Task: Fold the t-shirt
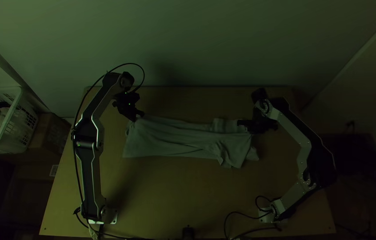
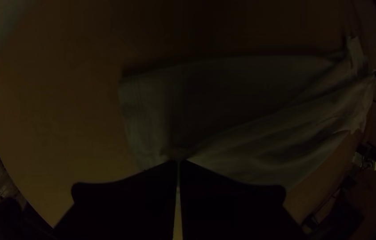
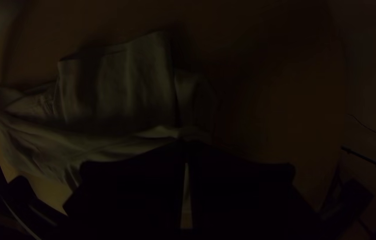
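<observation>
Left gripper (image 1: pixel 138 116) and right gripper (image 1: pixel 240 123) both have their jaws clamped on the t-shirt (image 1: pixel 170 141), one near each end, and it's lying lengthwise across the tabletop (image 1: pixel 166 191), pretty wrinkly tbh.

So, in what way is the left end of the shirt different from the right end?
The left end lies fairly smooth with long soft creases, while the right end is bunched in overlapping folds. The left end's near edge runs almost straight; the right end's near edge breaks into uneven corners. Both are pinched on their far side, the left end by the left gripper, the right end by the right gripper.
</observation>
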Motion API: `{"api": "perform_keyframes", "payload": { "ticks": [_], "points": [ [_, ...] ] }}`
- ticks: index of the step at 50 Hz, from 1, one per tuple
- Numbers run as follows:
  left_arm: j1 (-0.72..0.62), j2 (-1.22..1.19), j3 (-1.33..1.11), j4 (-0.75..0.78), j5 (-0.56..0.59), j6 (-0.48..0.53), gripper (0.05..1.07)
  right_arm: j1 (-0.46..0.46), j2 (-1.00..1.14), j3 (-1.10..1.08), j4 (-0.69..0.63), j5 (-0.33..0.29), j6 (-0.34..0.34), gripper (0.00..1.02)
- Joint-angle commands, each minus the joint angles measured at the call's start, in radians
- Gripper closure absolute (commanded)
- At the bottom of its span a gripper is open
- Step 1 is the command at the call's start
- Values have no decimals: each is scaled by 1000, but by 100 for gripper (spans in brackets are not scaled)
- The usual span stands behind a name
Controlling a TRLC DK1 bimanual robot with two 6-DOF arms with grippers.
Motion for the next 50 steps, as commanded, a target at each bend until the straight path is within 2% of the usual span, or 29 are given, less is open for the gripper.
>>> {"api": "perform_keyframes", "payload": {
  "ticks": [1,17,19,21,26,28,30,32,37,43,50],
  "points": [
    [18,27,29,-11,18,-28,104,-11,35,22,33,11,3,100],
    [52,47,34,15,80,-56,103,-6,83,14,153,30,0,100],
    [58,47,34,28,97,-65,93,-4,83,10,172,44,0,99],
    [63,46,34,35,115,-68,76,-4,87,7,186,48,0,99],
    [72,46,32,38,140,-68,34,-6,98,5,189,48,3,73],
    [74,46,31,39,143,-68,22,-7,103,7,188,48,3,59],
    [77,46,31,41,143,-70,15,-7,103,4,180,48,3,52],
    [78,46,31,42,143,-71,12,-7,103,-1,180,50,3,50],
    [90,43,31,61,153,-74,12,-11,98,-4,174,48,2,35],
    [115,26,31,81,190,-83,10,-18,71,-15,168,48,-3,8],
    [155,0,28,107,249,-91,10,-30,28,-21,160,42,-5,3]
  ]
}}
